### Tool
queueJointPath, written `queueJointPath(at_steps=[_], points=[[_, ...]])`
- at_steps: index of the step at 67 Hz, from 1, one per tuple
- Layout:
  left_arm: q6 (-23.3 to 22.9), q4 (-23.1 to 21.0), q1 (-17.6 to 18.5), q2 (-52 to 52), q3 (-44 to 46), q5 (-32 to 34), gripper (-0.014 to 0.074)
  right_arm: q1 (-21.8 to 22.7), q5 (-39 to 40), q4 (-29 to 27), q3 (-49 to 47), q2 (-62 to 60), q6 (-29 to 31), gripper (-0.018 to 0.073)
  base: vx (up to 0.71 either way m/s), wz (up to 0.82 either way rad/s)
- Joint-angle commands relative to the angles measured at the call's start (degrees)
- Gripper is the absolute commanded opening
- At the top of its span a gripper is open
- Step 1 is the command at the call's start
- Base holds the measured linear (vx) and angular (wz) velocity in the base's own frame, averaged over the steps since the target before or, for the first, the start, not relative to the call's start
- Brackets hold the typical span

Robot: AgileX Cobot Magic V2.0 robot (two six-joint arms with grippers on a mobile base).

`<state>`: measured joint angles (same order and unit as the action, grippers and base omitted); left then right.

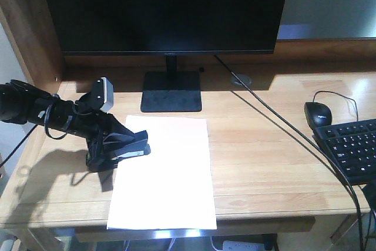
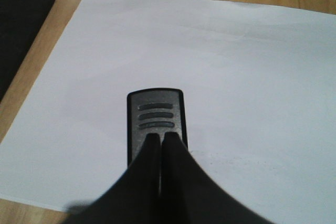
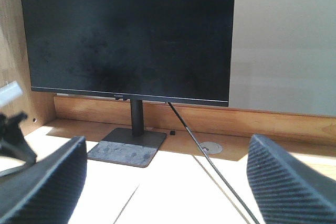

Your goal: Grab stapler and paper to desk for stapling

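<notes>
A white sheet of paper (image 1: 170, 186) lies on the wooden desk (image 1: 264, 163) in front of the monitor. A black and silver stapler (image 1: 137, 147) sits on the paper's left edge. My left gripper (image 1: 120, 145) is shut, its two fingers pressed together, with the tips resting on top of the stapler's rear. In the left wrist view the stapler (image 2: 156, 114) points away over the paper (image 2: 236, 66), and the closed fingertips (image 2: 152, 141) cover its near end. My right gripper (image 3: 167, 145) is open and empty above the desk, facing the monitor.
A black monitor (image 1: 167, 10) on a stand (image 1: 171, 91) stands at the back. A mouse (image 1: 318, 113) and keyboard (image 1: 352, 148) lie at the right. A black cable (image 1: 282, 127) runs diagonally across the desk. A wooden side wall (image 1: 26, 22) rises at the left.
</notes>
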<state>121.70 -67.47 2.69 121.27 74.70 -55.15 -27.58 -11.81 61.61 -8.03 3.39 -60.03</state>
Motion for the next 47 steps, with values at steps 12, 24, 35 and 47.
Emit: queueJointPath(at_steps=[12,24,35,47], points=[[-2.01,1.98,2.22,-0.40,1.42,0.73,-0.0006,0.13,1.60,1.50,-1.51,0.55,0.02,0.0578,0.00,0.00],[-4.79,2.30,2.73,0.97,1.42,2.35,-0.0006,0.13,1.60,1.50,-1.51,0.55,0.02,0.0578,0.00,0.00],[-5.63,2.18,3.04,1.21,1.42,3.62,-0.0006,0.13,1.60,1.50,-1.51,0.55,0.02,0.0578,0.00,0.00],[-5.63,2.20,3.23,1.21,1.42,4.28,-0.0006,0.13,1.60,1.50,-1.51,0.55,0.02,0.0578,0.00,0.00]])
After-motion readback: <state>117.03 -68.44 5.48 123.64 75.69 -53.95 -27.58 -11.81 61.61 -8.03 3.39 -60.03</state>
